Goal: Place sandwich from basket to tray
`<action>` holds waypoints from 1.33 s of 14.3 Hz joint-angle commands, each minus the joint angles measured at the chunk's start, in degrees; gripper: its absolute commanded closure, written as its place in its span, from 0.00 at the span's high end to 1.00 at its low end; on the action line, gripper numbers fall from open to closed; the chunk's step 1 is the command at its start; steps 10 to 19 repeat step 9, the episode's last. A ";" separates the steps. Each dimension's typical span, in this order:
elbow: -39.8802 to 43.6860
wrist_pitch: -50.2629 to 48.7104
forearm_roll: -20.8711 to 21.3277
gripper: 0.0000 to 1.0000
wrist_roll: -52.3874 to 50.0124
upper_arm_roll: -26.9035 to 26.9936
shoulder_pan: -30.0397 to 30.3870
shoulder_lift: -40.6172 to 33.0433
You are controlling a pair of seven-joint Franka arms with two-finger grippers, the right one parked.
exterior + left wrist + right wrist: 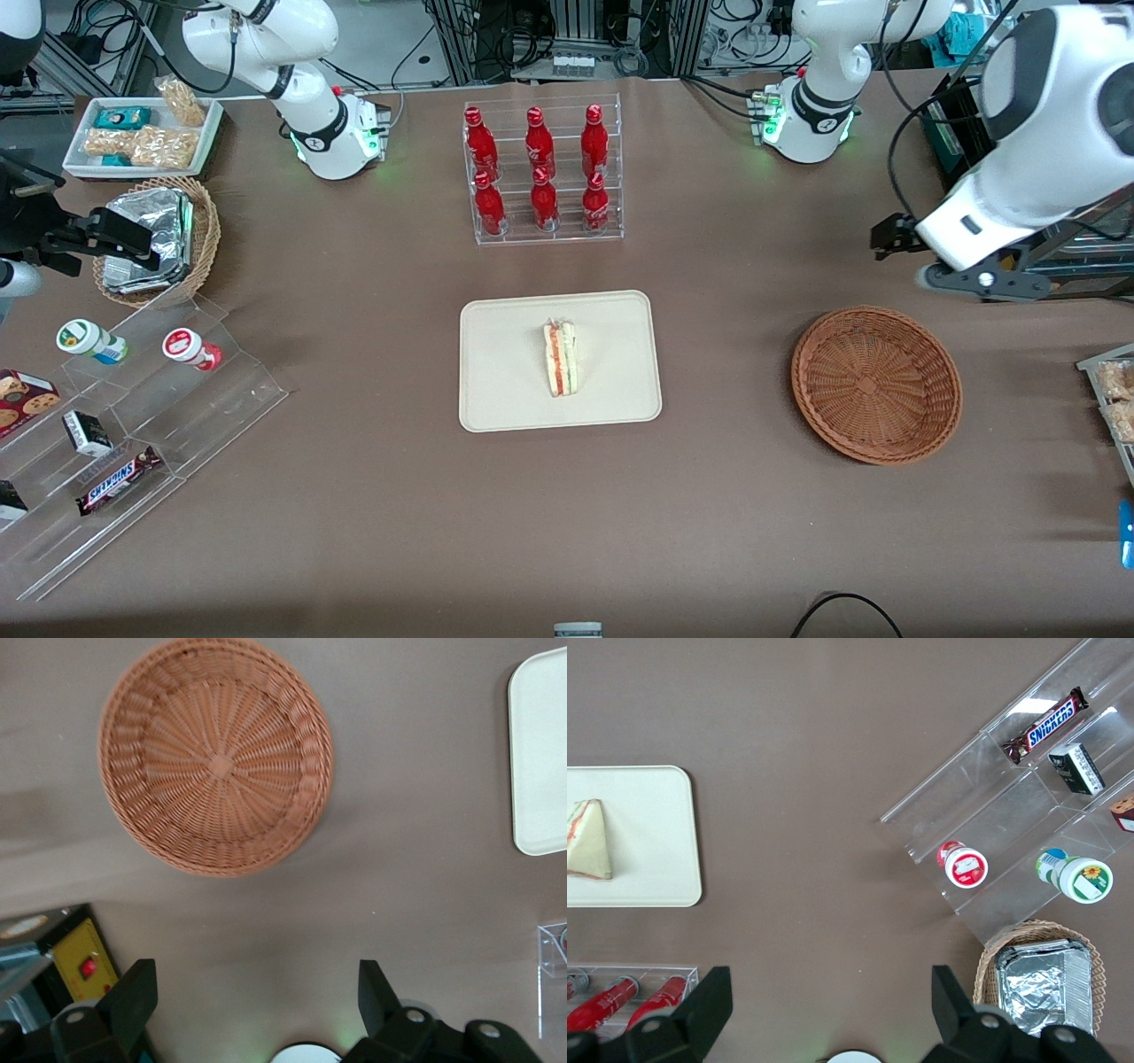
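Note:
The sandwich (560, 357) lies on its side in the middle of the cream tray (505, 372), with its red and green filling edge showing. It also shows in the right wrist view (588, 840) on the tray (656, 833). The reddish-brown wicker basket (875, 384) sits empty toward the working arm's end of the table, beside the tray. My left gripper (891, 237) hangs high above the table, farther from the front camera than the basket. In the left wrist view the gripper (255, 979) is open wide and empty, with the basket (215, 756) and a tray edge (540, 753) below it.
A clear rack of red bottles (542, 173) stands farther from the front camera than the tray. Toward the parked arm's end are a stepped acrylic shelf of snacks (133, 416), a tan basket of foil packets (159, 239) and a white snack tray (142, 133).

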 commanded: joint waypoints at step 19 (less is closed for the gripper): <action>9.62 0.11 -2.97 1.00 1.09 3.46 1.53 1.70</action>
